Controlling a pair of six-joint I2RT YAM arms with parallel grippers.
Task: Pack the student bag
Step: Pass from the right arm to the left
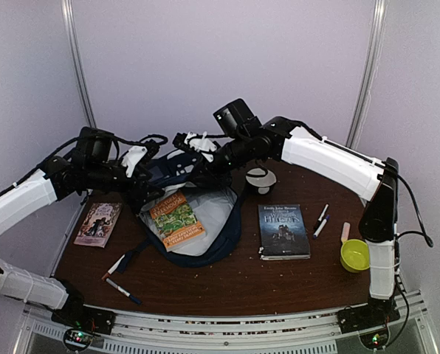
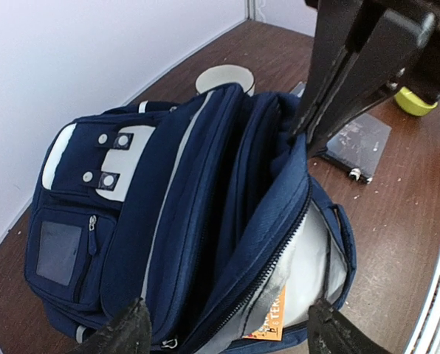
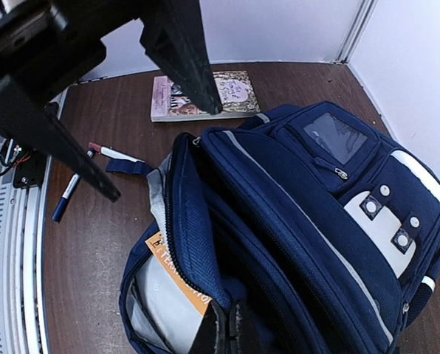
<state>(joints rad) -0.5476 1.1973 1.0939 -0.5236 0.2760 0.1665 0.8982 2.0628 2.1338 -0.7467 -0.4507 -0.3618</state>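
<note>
Student bag lies mid-counter between the two arms. Its pocket face is turned toward the back wall and its main compartment gapes toward the near edge, with the pale grey lining showing.

Right fingers are pressed together on the navy rim of the bag's opening, pinching the fabric and holding the flap up.

Left fingers are spread wide over the mouth of the bag. Nothing is between them, and I see no contact with the fabric.

An orange-and-green book lies in the open mouth on the lining. From the wrist views only its orange corner shows under the zip edge. It takes up much of the opening.

Around the bag, on the counter:
- A pink-covered book lies to the left, apart from the bag and near the counter's left edge.
- A red-tipped marker and a dark marker lie front-left. A loose blue strap end lies just beside the red-tipped one.
- A dark-covered book lies flat to the right, clear of the bag.
- Two pens lie just beyond that book.
- Further right is a pale stick, which I cannot identify, next to a yellow-green bowl.
- A white cup stands behind the bag's right side, under the right arm.
</note>
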